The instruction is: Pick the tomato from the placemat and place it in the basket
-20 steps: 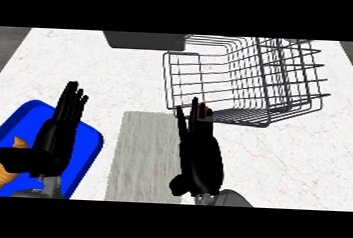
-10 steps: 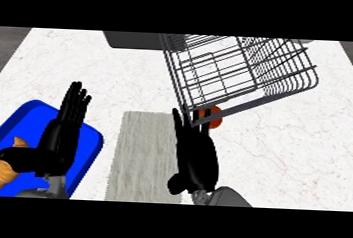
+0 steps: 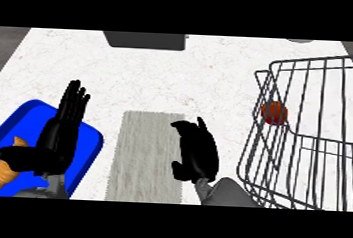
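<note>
**Tomato outside basket, hands empty**

Right hand curled, empty, over grey placemat's right edge. Left hand open, fingers up, above blue tray. Tomato outside wire basket. White marble counter.

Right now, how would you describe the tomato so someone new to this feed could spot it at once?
Look to the wire basket at the counter's right side. The tomato shows behind the bars of its left wall, near the top. It is the only small round red-orange thing there, unlike the elongated orange item in the blue tray.
</note>
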Robot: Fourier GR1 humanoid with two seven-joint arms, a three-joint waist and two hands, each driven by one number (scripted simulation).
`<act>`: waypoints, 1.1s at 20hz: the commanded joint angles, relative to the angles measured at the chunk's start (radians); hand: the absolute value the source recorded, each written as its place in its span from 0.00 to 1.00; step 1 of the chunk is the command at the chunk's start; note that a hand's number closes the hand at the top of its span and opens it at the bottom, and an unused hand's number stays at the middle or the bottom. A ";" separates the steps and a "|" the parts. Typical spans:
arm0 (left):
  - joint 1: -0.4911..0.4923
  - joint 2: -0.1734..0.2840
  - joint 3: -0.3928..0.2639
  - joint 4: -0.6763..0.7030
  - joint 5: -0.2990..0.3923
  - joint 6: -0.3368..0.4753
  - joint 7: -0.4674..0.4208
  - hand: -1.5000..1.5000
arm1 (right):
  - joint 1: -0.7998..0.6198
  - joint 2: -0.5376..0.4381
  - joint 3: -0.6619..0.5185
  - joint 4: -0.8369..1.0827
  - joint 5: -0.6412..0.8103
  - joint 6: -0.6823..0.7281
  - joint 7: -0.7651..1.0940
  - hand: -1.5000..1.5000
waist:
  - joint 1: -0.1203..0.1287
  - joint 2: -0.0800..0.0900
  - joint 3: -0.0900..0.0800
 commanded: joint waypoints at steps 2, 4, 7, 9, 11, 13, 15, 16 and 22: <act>0.029 -0.014 -0.018 -0.057 -0.023 0.012 0.039 0.50 | -0.080 0.003 0.042 0.084 0.005 0.059 -0.009 1.00 | 0.005 0.003 0.001; -0.010 0.016 0.051 -0.018 0.034 -0.044 0.026 0.50 | 0.019 -0.008 0.037 0.052 0.065 0.044 -0.082 1.00 | -0.004 0.003 0.001; -0.073 -0.002 0.066 0.076 0.001 -0.037 -0.006 0.50 | -0.034 0.003 0.063 0.057 0.043 0.041 -0.030 1.00 | -0.004 0.003 0.001; -0.018 -0.020 0.015 -0.017 -0.029 -0.017 0.039 0.50 | -0.132 0.003 0.035 0.173 0.016 -0.003 -0.070 1.00 | 0.003 0.004 0.001; -0.013 -0.022 0.037 0.047 -0.027 -0.042 -0.018 0.50 | -0.103 0.003 0.065 0.098 0.040 0.040 -0.026 1.00 | -0.001 0.003 0.001; -0.022 -0.028 0.013 -0.037 -0.040 -0.002 0.071 0.50 | -0.039 0.003 0.067 0.101 0.090 -0.035 0.071 1.00 | -0.001 0.002 0.001; -0.013 -0.029 0.030 0.040 -0.018 -0.030 -0.016 0.50 | -0.013 0.003 0.047 0.193 0.078 -0.122 0.245 1.00 | 0.003 0.007 0.001; -0.026 -0.033 0.021 0.009 -0.030 -0.010 0.025 0.50 | -0.006 0.003 0.018 0.213 0.083 -0.146 0.330 1.00 | 0.004 0.005 0.001; -0.021 -0.047 0.005 0.053 -0.040 -0.019 -0.018 0.50 | 0.014 0.003 0.047 0.241 0.216 -0.283 0.633 1.00 | 0.006 0.004 0.000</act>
